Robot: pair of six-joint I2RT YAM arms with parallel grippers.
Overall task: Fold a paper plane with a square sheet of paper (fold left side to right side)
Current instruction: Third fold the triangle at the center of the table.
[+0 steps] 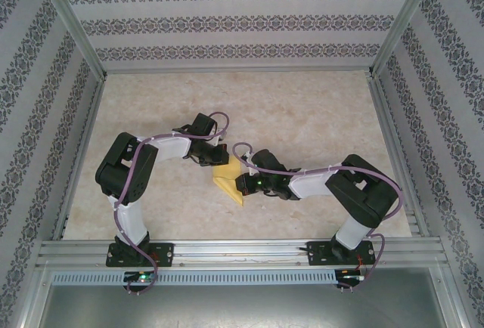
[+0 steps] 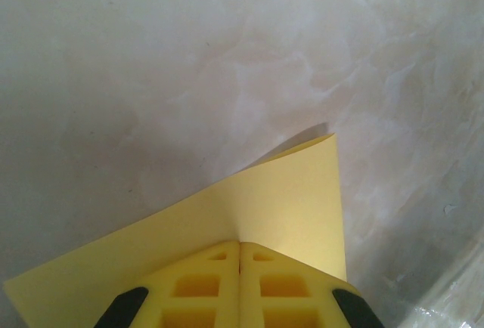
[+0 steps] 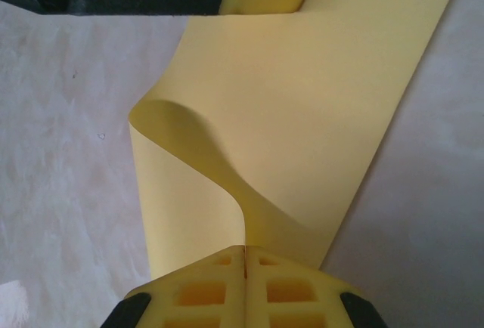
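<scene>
Two pinches: left fingers [image 2: 224, 276] clamp the square sheet of paper [image 1: 227, 182], lying mid counter [image 1: 318, 116], at eleven o'clock; right fingers [image 3: 227, 286] clamp three o'clock, bowing it upward, probably to carry one side across.

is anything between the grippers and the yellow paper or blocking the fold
Nothing visible does. The left gripper and the right gripper are each shut on the square sheet of paper, which curls up beside the right gripper; no other object lies on it.

Pale marbled tbl [image 1: 318, 116], yellow paper sheet [image 1: 227, 183] partly on it, ctr-front
</scene>
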